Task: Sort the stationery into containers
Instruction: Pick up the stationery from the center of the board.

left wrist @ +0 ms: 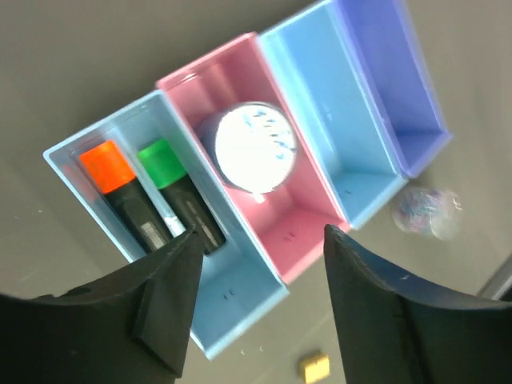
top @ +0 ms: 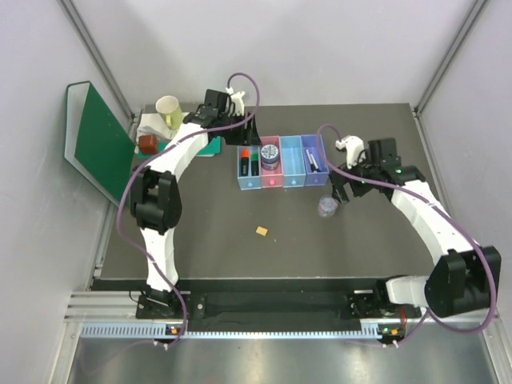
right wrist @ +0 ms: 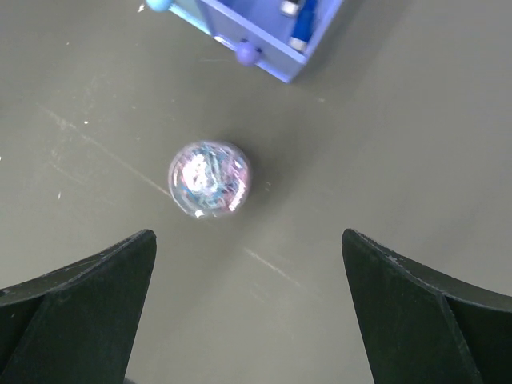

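Four joined bins stand mid-table. The light blue bin holds highlighters with an orange cap and a green cap. The pink bin holds the round tin. The blue bin looks empty. The purple bin holds pens. The clear tub lies on the table just in front of the right end of the bins, and the tan block lies in front of them. My left gripper is open and empty above the bins. My right gripper is open and empty above and near the tub.
A green folder leans at the back left. A mug, a brown object and a teal item crowd the back left corner. Enclosure walls stand close on the left, back and right.
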Robot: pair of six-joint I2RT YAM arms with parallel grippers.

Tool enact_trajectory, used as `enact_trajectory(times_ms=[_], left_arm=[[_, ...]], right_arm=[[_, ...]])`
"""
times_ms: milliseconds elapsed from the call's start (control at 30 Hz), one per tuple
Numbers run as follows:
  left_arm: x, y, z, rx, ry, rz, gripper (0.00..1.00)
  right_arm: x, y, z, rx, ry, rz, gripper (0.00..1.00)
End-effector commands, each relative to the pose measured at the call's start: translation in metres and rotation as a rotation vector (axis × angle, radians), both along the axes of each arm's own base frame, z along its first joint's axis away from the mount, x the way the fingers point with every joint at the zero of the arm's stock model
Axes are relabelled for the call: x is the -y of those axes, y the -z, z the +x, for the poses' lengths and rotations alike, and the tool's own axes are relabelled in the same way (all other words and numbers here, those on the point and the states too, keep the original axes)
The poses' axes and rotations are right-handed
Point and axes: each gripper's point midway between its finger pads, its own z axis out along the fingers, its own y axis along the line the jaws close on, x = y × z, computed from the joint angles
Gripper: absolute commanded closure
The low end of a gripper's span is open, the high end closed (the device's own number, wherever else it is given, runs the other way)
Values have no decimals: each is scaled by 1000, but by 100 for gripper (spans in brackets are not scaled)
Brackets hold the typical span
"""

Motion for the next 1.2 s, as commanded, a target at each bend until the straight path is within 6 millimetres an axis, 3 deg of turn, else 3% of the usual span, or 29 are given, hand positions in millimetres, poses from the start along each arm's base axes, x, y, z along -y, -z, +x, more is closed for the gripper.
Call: enact_trajectory(times_ms=[0, 233, 433, 700, 1167], left_arm=[[-3, -89, -27, 194, 146, -31, 29], [-25, -100, -50, 212, 166, 13, 2], [-38, -112, -66, 281, 194, 62, 1], [-42, -119, -68, 305, 188, 74, 1], [-45, -116, -63, 304, 179, 84, 1]], right_arm=[[-28, 1, 18, 54, -64, -9, 0], [-50, 35, 22, -51, -131, -54, 1], [-49, 53, 32, -96, -131, -93, 0], [-55, 66, 38, -142, -131, -88, 0], [-46, 94, 13, -233, -144, -131, 1]])
